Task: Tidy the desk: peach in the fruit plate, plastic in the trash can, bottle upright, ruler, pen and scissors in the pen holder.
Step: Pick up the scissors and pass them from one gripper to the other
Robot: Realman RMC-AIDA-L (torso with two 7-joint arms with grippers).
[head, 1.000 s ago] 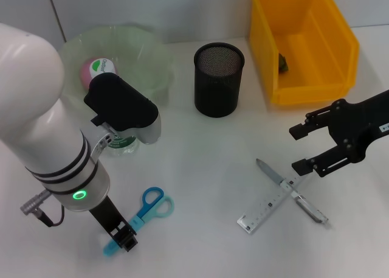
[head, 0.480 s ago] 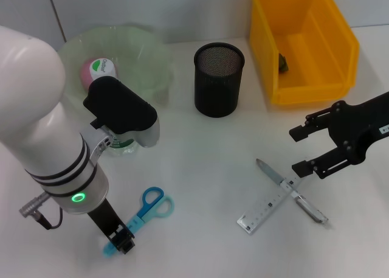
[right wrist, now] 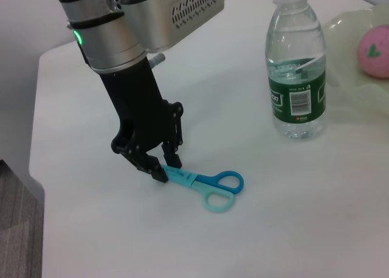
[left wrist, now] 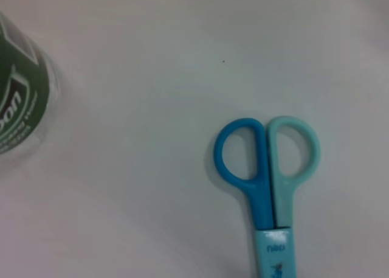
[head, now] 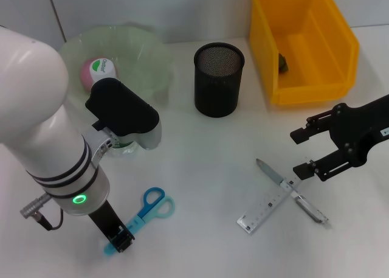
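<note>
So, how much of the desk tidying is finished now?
Done: peach in the fruit plate, plastic in the trash can, bottle upright. In hand: left gripper around the scissors blade end. Left: ruler and pen, crossed near the open right gripper.

Bare desk (head: 200,168) lies open between scissors (head: 146,212) and crossed ruler (head: 267,206).

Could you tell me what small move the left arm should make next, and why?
Probably close the left gripper on the scissors and lift. Its open fingers straddle the covered blade end, low at the desk, and the scissors lie flat, not yet in the pen holder. The right gripper hovers open above the crossed ruler and pen.
</note>
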